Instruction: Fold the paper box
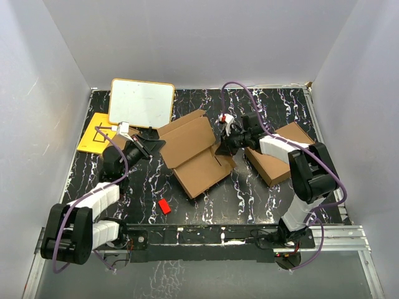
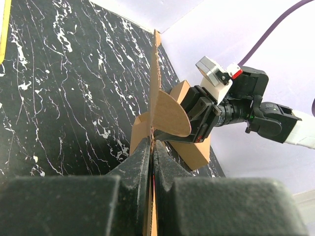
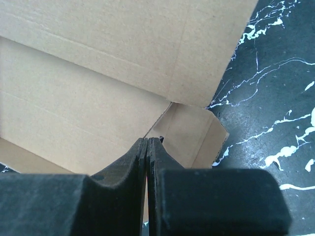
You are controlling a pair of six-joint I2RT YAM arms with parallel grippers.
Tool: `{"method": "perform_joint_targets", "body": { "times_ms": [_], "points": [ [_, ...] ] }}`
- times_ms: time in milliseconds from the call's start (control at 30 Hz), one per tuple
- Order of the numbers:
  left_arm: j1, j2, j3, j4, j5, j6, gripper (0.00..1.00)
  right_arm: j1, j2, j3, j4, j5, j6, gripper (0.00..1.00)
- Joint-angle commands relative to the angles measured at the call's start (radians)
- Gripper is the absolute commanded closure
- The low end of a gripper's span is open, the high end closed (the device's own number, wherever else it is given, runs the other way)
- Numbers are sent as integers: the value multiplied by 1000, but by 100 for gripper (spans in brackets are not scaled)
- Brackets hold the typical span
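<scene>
The paper box lies open in the middle of the table, a thin brown die-cut mailer with its lid panel tilted up toward the back. My left gripper is at its left edge. In the left wrist view it is shut on a cardboard wall seen edge-on. My right gripper is at the box's right side. Its jaws are shut, with their tips at an inner corner beside a small side flap. Nothing shows plainly between them.
A second brown box lies under my right arm at the right. A whiteboard and a yellow sheet are at the back left. A small red block rests near the front edge. White walls surround the table.
</scene>
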Motion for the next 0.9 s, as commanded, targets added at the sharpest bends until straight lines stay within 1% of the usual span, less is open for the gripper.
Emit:
{"method": "perform_joint_targets", "body": {
  "times_ms": [0, 267, 500, 733, 867],
  "points": [
    [-13, 17, 3, 61, 33, -5, 100, 9, 26, 68, 41, -39, -2, 92],
    [-18, 65, -10, 81, 60, -1, 100, 32, 79, 97, 38, -58, 4, 92],
    [-20, 80, -14, 82, 66, 4, 100, 35, 119, 110, 54, -122, 39, 92],
    [-20, 93, -17, 87, 69, 5, 100, 34, 168, 97, 117, -157, 115, 90],
    [-22, 93, -29, 85, 68, 11, 100, 35, 182, 73, 190, -168, 179, 89]
  ]
}}
